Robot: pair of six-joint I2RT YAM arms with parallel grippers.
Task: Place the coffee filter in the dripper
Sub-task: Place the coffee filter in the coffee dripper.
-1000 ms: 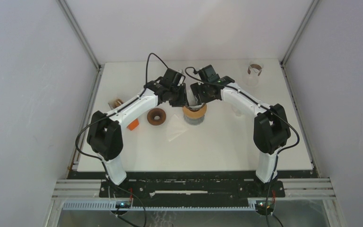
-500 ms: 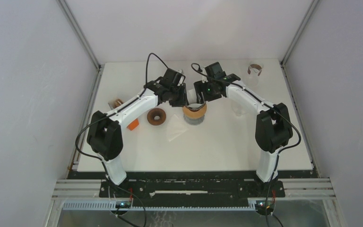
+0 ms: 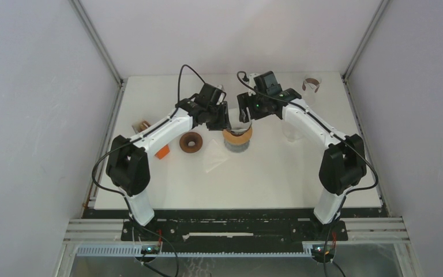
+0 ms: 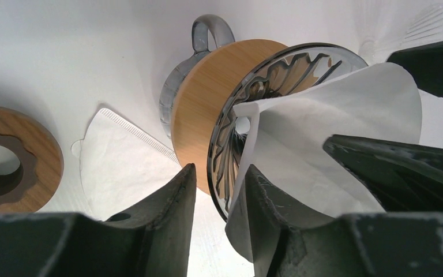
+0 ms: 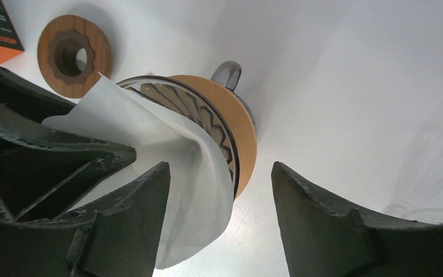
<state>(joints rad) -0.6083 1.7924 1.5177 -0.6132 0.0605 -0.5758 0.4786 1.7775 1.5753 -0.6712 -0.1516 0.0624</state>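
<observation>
The glass dripper (image 3: 237,138) with a wooden collar (image 4: 207,109) stands mid-table. A white paper filter (image 4: 334,115) sits partly in its ribbed cone, with one edge hanging over the rim (image 5: 167,144). My left gripper (image 3: 224,120) is at the dripper's left rim. Its jaws are a little apart (image 4: 222,167) and straddle the rim, and the filter's edge lies against one finger. My right gripper (image 3: 243,112) is wide open (image 5: 220,167) just behind and above the dripper, holding nothing. The filter's hanging edge shows beside its left finger.
A spare flat filter (image 3: 215,156) lies in front of the dripper. A wooden ring (image 3: 191,142) and an orange box (image 3: 161,153) lie to the left. A clear glass (image 3: 290,135) stands to the right. A banded cup (image 3: 311,86) stands at the far right corner.
My right gripper has moved up from the dripper. The left arm and the dripper have stayed put.
</observation>
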